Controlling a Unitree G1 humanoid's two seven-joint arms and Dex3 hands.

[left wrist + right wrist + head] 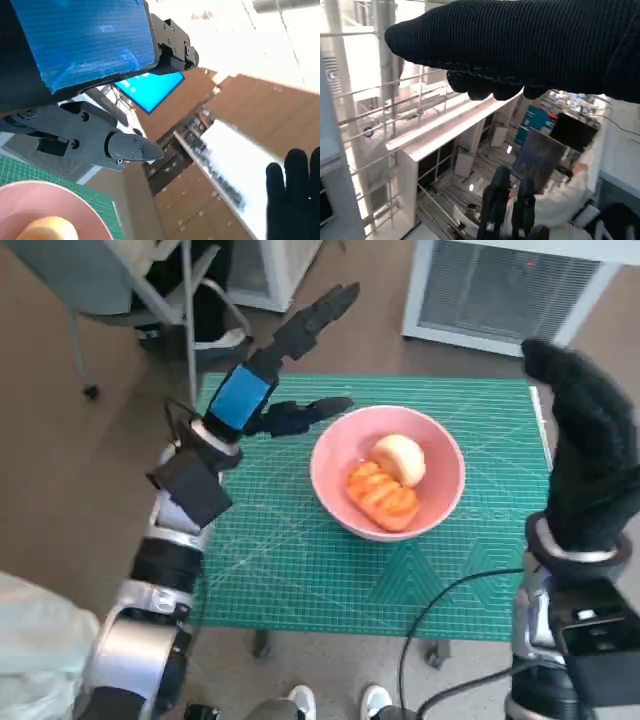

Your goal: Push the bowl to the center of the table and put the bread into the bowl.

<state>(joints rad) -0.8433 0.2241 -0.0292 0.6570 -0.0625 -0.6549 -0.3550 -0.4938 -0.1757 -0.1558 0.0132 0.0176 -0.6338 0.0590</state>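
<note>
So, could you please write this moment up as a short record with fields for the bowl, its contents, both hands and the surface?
bowl: pink bowl, upright, near the middle of the mat
contents: orange ridged bread and a pale round bread, touching, both inside the bowl
left hand: raised beside the bowl, fingers spread, holding nothing
right hand: raised at the table's right edge, clear of the bowl, nothing seen in it
surface: green cutting mat covering the table
task state: bread already in the bowl
</note>
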